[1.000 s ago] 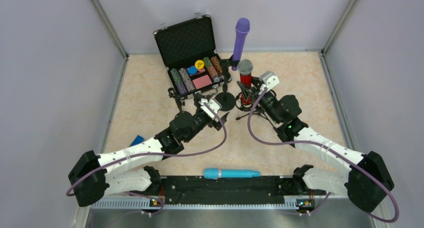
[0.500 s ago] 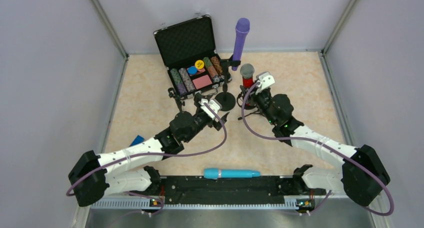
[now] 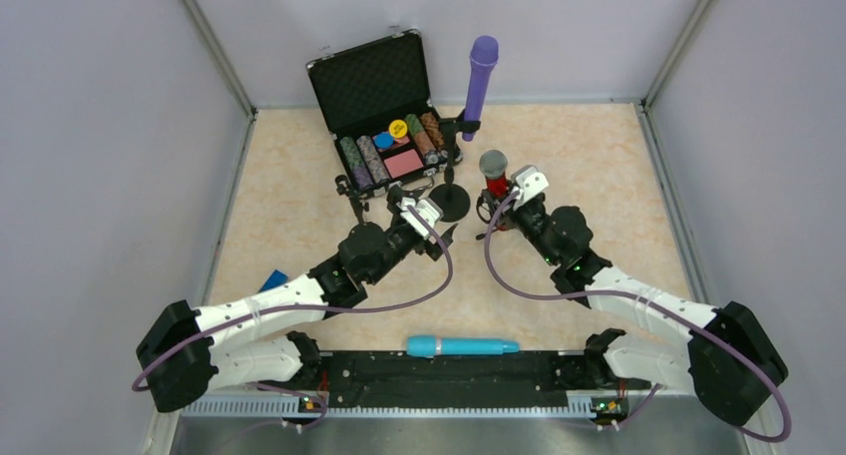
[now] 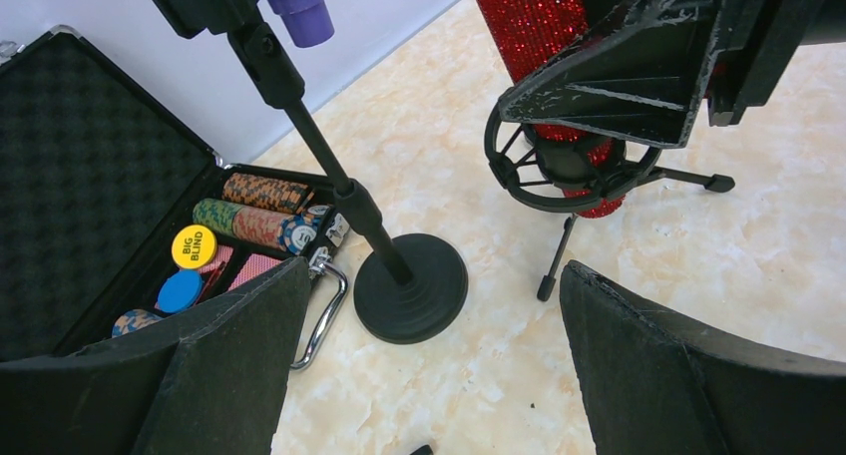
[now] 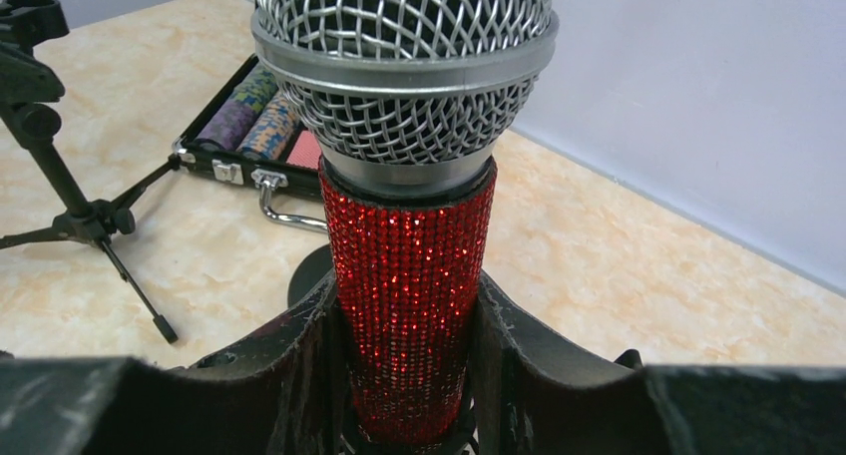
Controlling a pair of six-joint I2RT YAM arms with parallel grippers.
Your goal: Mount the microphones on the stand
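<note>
Microphones sit at three spots on the bench (image 3: 619, 176). The glittery red microphone (image 5: 409, 305) stands upright in the far half, about midway between the left and right edges, with its silver mesh head on top. Its body passes down through the ring of a small tripod stand (image 4: 557, 255), and its lower end shows just below that ring. The right pincer (image 5: 407, 375) is clamped on it, one finger pressed to each side of the red body below the head. The purple microphone (image 3: 480, 81) is held tilted in the clip of a round-base stand (image 4: 409, 285), close to the middle of the far edge. The light blue microphone (image 3: 462, 346) lies flat along the near edge, between the two arm bases, touched by neither arm. The left pincer (image 4: 429, 270) has its fingers wide apart and holds nothing, facing the round base and the tripod. An open poker chip case (image 3: 369, 76) sits by the far edge, left of the purple microphone, and a second small tripod (image 5: 75, 216) stands beside it
</note>
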